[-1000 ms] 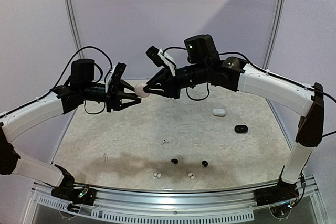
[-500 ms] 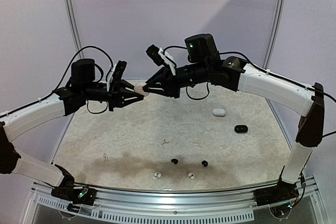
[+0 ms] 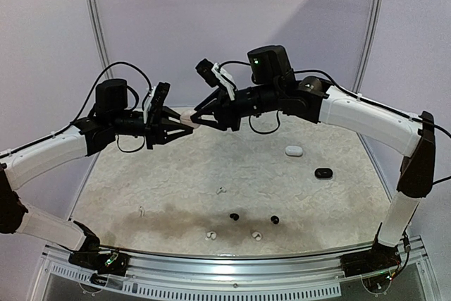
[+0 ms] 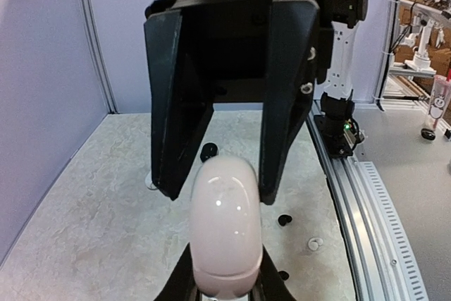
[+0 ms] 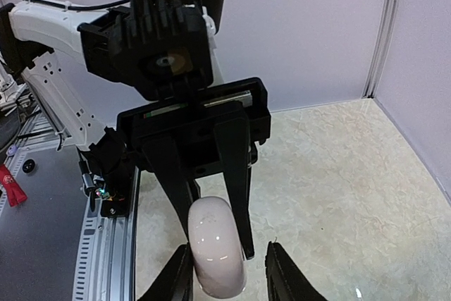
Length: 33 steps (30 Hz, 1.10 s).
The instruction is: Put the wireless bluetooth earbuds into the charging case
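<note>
- 6 earbuds lie loose on the table [image 3: 176, 174]: 4 white earbuds [image 3: 220, 190] [image 3: 141, 211] [image 3: 209, 235] [image 3: 256, 235] and 2 black earbuds [image 3: 234, 216] [image 3: 274, 220].
- Black pair sits mid-table toward the near edge. Two whites lie just nearer that edge. One white is a bit further back at centre, and one is off to the left, well apart from the rest.
- Pale pinkish case [image 3: 188, 118] is up in the air over the far part of the table, between the two arms and well apart from every earbud. Its rounded shell looks shut in both wrist views.
- L gripper [image 4: 225, 283] is clamped tight on one end of that case, w/ a finger pressed to each side.
- R gripper [image 5: 229, 276] has its fingers parted and straddles the case's other end. R wrist view shows a clear gap on one side. The other finger is right by the shell; can't tell if it touches.
- White case [image 3: 294, 151] and black case [image 3: 323, 173] rest on the table's right side, near each other and apart from the earbuds.
</note>
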Each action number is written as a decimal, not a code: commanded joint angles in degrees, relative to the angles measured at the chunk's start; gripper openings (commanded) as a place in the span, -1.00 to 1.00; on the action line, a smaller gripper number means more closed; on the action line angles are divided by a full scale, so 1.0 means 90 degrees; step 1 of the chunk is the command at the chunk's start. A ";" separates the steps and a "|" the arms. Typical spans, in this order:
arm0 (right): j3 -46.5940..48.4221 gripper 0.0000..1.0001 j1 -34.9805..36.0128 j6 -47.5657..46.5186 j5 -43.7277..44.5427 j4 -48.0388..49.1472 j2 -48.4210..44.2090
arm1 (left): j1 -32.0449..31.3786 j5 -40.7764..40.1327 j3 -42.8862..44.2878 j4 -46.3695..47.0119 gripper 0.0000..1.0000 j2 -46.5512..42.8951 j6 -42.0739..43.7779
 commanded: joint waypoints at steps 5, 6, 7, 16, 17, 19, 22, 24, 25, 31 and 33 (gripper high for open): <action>0.0026 -0.22 -0.0004 0.0222 0.0738 0.0139 0.0121 | -0.0184 0.0129 -0.0140 -0.0401 -1.00 -0.0129 0.0865; 0.0027 -0.21 -0.0011 0.0240 0.0768 0.0127 0.0113 | -0.0184 0.0112 -0.0140 -0.0406 -1.00 -0.0141 0.0932; 0.0027 -0.21 -0.0019 0.0263 0.0796 0.0112 0.0119 | -0.0184 0.0105 -0.0132 -0.0407 -1.00 -0.0146 0.0954; -0.0052 -0.21 -0.0054 0.0450 0.0750 0.0122 0.0236 | -0.0213 0.0116 -0.0138 -0.0407 -1.00 -0.0197 0.1067; -0.0073 -0.21 -0.0049 0.0644 0.0774 0.0148 0.0245 | -0.0213 0.0112 -0.0145 -0.0407 -1.00 -0.0206 0.1067; -0.0059 -0.22 -0.0057 0.0716 0.0814 0.0120 0.0298 | -0.0213 0.0107 -0.0159 -0.0412 -1.00 -0.0215 0.1051; 0.0008 -0.22 -0.0055 0.0769 0.0775 0.0091 0.0390 | -0.0213 0.0084 -0.0160 -0.0407 -1.00 -0.0224 0.0993; 0.0043 -0.21 -0.0062 0.0792 0.0773 0.0077 0.0411 | -0.0213 0.0001 -0.0177 -0.0407 -1.00 -0.0225 0.0852; 0.0062 -0.20 -0.0066 0.0809 0.0748 0.0074 0.0405 | -0.0213 -0.0045 -0.0200 -0.0402 -1.00 -0.0225 0.0678; 0.0222 -0.03 -0.0200 0.1214 0.0511 0.0281 0.0330 | -0.0174 -0.0554 -0.0475 0.0022 -1.00 -0.0210 -0.0273; 0.0232 0.02 -0.0269 0.1408 0.0440 0.0493 0.0257 | -0.0160 -0.0693 -0.0550 0.0126 -1.00 -0.0205 -0.0440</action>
